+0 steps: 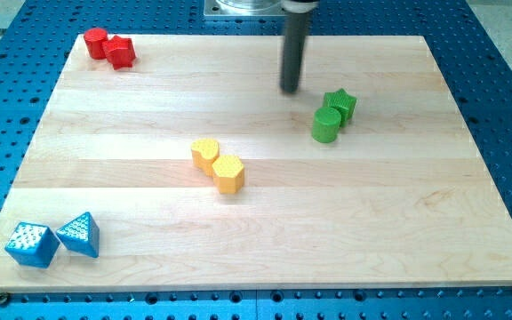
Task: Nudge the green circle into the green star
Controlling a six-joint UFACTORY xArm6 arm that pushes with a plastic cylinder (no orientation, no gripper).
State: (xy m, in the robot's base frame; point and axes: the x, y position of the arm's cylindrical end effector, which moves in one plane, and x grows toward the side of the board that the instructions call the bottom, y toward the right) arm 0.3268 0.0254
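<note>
The green circle (325, 124) stands on the wooden board right of centre. The green star (340, 104) sits just up and to the right of it, and the two touch. My tip (291, 91) is at the end of the dark rod coming down from the view's top. It rests on the board up and to the left of the green circle, a short gap away, and left of the green star.
A yellow heart (205, 154) and a yellow hexagon (228, 172) touch near the board's middle. A red circle (96, 43) and a red star (120, 53) sit at the top left corner. A blue cube (31, 244) and a blue triangle (79, 235) sit at the bottom left.
</note>
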